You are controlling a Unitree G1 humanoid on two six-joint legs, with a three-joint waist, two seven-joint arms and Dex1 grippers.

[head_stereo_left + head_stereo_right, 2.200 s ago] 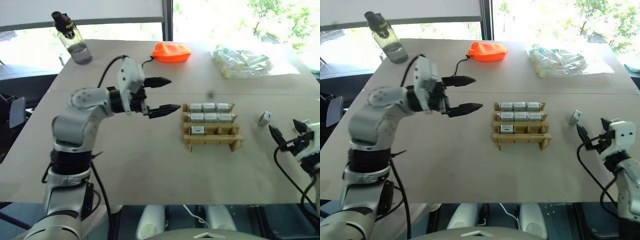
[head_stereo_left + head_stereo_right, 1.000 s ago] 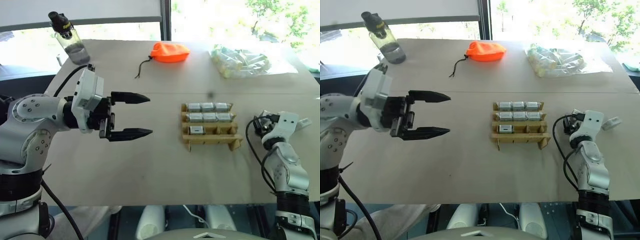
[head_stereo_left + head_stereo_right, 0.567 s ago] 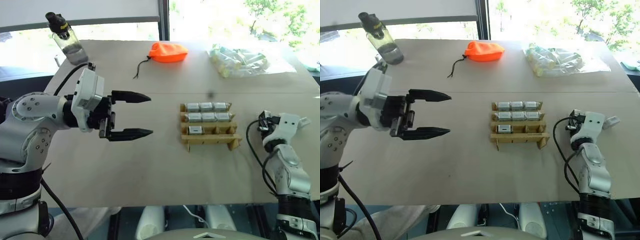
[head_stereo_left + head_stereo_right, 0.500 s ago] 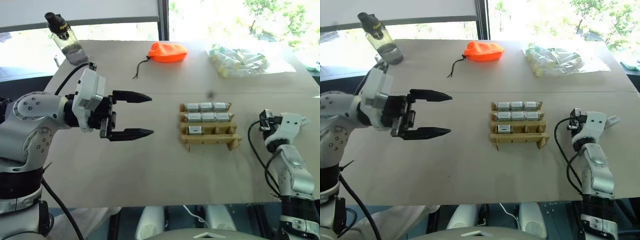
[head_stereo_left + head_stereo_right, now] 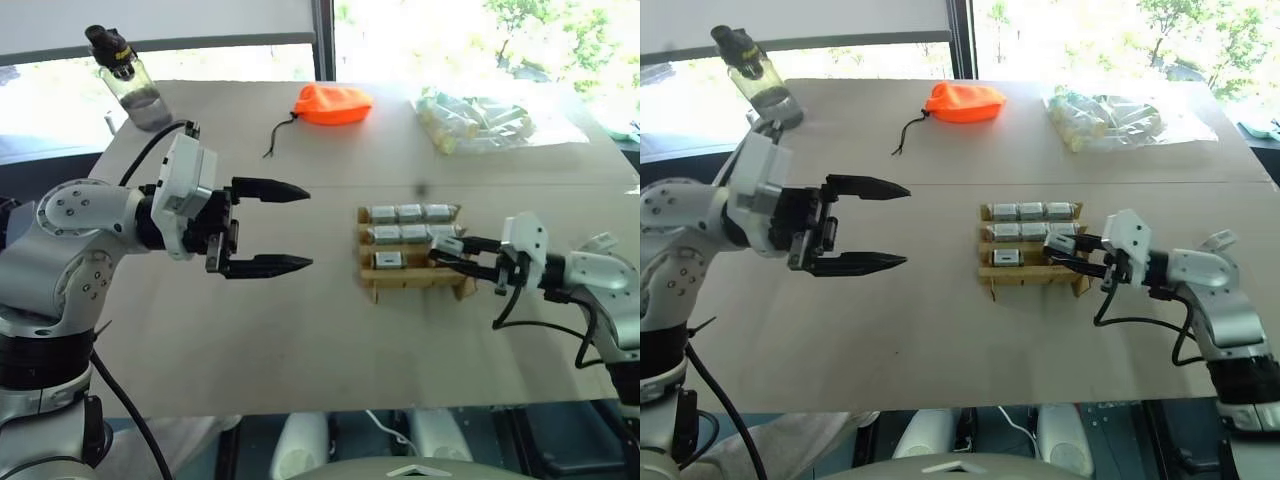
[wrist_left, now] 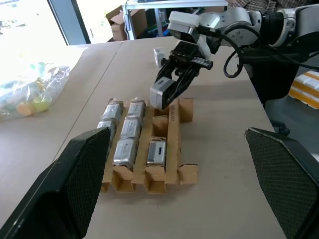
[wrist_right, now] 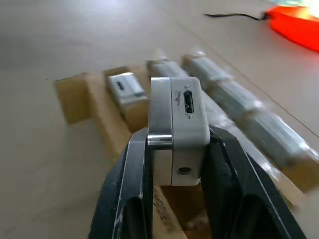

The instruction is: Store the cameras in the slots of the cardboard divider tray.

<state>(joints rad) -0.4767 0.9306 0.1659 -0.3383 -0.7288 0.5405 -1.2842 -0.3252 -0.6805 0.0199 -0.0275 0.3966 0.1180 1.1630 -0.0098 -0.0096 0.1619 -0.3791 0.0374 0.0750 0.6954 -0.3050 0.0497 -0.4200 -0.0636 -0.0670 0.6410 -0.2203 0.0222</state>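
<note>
One camera [image 7: 179,129] sits clamped in the right gripper [image 5: 452,254] over the right end of the cardboard divider tray [image 5: 415,285], whose slots already hold seven cameras. Left gripper [image 5: 290,228] hangs spread wide, well left of the tray.

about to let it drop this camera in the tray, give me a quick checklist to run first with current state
1. Grip: right hand shut on the camera, fingers on both sides. ok
2. Free slot: the cardboard divider tray has seven cameras stored; two slots in the near row look empty. ok
3. Position: camera held above the tray's right end, beside the empty slots. ok
4. Alignment with one slot: cannot tell
5. Left hand open, holding nothing, well left of the tray. ok
6. Surroundings: orange pouch, plastic bundle and bottle sit far from the tray. ok
</note>
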